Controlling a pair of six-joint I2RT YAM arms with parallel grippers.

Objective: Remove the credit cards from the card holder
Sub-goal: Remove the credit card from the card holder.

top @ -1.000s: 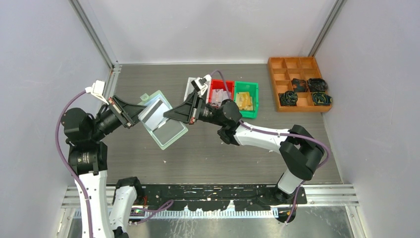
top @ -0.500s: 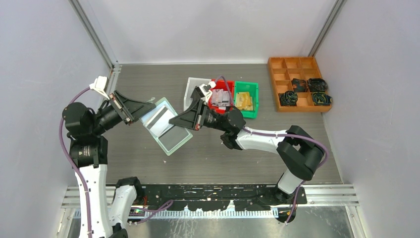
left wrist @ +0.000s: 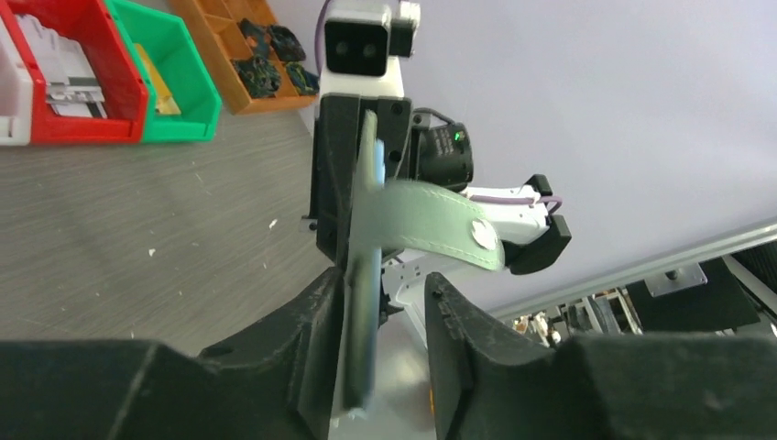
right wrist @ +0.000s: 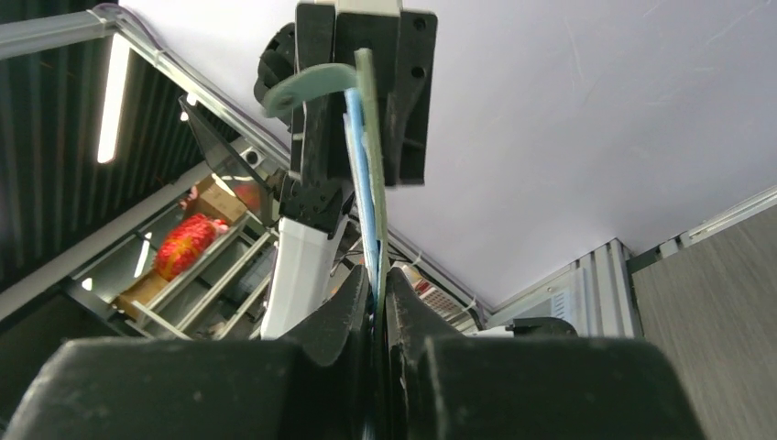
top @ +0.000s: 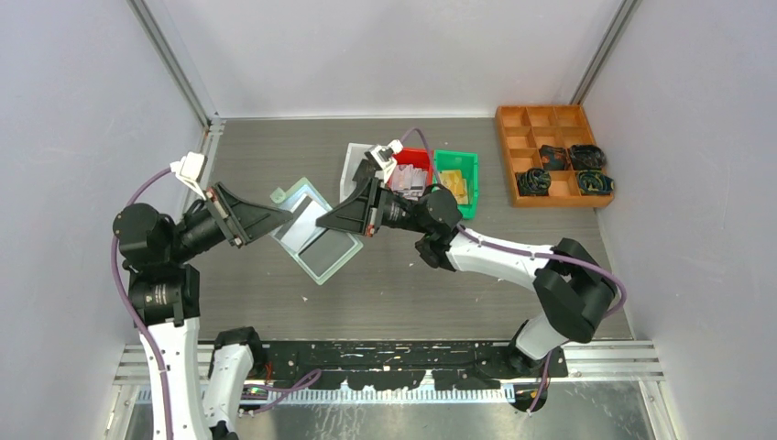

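The pale mint-green card holder (top: 319,249) hangs open above the table between both arms. My right gripper (top: 322,221) is shut on its right edge; in the right wrist view the holder (right wrist: 370,110) stands edge-on, pinched at the fingertips (right wrist: 377,295). A silver-grey credit card (top: 297,228) with a dark stripe shows in the upper pocket. My left gripper (top: 280,218) is open around the holder's left edge: the holder (left wrist: 365,275) leans on one finger, with a gap to the other finger (left wrist: 451,316). The holder's tab (left wrist: 440,227) curls sideways.
Behind the holder stand a white bin (top: 354,165), a red bin (top: 411,170) with cards and a green bin (top: 455,181) with a gold card. A wooden compartment tray (top: 550,151) with black coiled cables sits at the back right.
My left gripper has opened from a shut grip on the holder. The holder has shifted slightly right and nearer, still held by the right gripper.
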